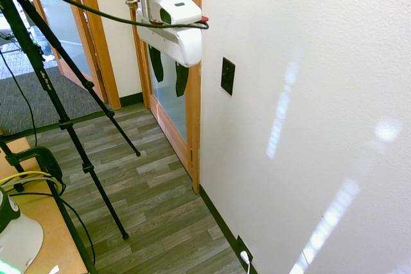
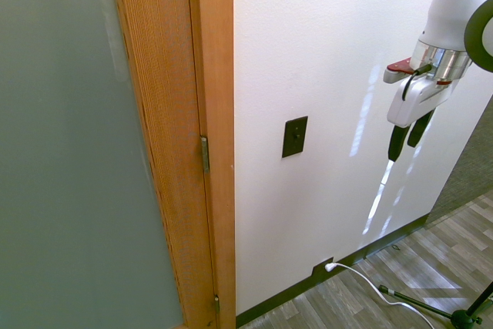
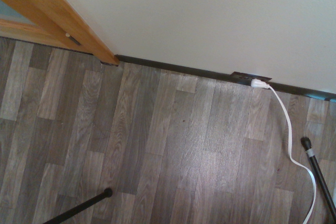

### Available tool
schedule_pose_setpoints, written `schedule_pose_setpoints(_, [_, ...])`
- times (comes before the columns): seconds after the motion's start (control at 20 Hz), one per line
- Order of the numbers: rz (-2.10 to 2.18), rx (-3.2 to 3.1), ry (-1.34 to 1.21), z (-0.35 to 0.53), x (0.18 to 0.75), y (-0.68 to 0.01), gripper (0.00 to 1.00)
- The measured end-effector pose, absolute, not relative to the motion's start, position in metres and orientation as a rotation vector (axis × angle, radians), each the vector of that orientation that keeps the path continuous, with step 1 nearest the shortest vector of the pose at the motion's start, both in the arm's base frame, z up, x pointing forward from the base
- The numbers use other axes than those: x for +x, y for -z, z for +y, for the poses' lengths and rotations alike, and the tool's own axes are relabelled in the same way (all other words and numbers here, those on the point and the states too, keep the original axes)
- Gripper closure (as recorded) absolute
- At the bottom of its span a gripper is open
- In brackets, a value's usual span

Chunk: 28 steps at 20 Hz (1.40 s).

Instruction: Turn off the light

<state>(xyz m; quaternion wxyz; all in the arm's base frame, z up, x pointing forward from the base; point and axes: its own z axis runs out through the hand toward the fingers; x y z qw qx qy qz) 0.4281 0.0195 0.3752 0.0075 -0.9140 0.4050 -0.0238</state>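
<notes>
A small black upright switch plate [image 1: 227, 76] is mounted on the white wall [image 1: 308, 62], seen too in the second exterior view as the switch plate [image 2: 294, 137] just right of the wooden door frame. No lamp shows; the room is bright. My gripper [image 1: 168, 75] hangs high in the air with its two black fingers pointing down, open and holding nothing. It hovers clear of the wall, level with the plate or slightly above it, in front of the glass door. From the other side the gripper [image 2: 410, 136] hangs to the right of the plate.
A wooden door frame [image 2: 209, 136] with frosted glass borders the wall. At the baseboard sits a black outlet plate [image 3: 247, 77] with a white plug [image 3: 259, 83] and cord trailing over the wood-look floor [image 3: 157, 145]. A wooden desk corner [image 1: 38, 222] lies lower left.
</notes>
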Motion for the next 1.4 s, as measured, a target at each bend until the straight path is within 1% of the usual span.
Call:
schedule_pose_setpoints(0.15, [1.279,-2.852,0.090,0.021,0.430,-0.373,0.00])
schedule_pose_setpoints(0.3, [1.324,-2.828,0.207,0.038,0.444,-0.356,0.00])
schedule_pose_setpoints(0.5, [1.334,-2.754,0.364,0.067,0.475,-0.329,0.00])
schedule_pose_setpoints(0.75, [1.342,-2.652,0.498,0.090,0.523,-0.323,0.00])
schedule_pose_setpoints(1.1, [1.397,-2.584,0.647,0.083,0.571,-0.312,0.00])
schedule_pose_setpoints(1.15, [1.402,-2.580,0.657,0.083,0.574,-0.311,1.00])
schedule_pose_setpoints(1.4, [1.395,-2.578,0.708,0.086,0.584,-0.300,1.00])
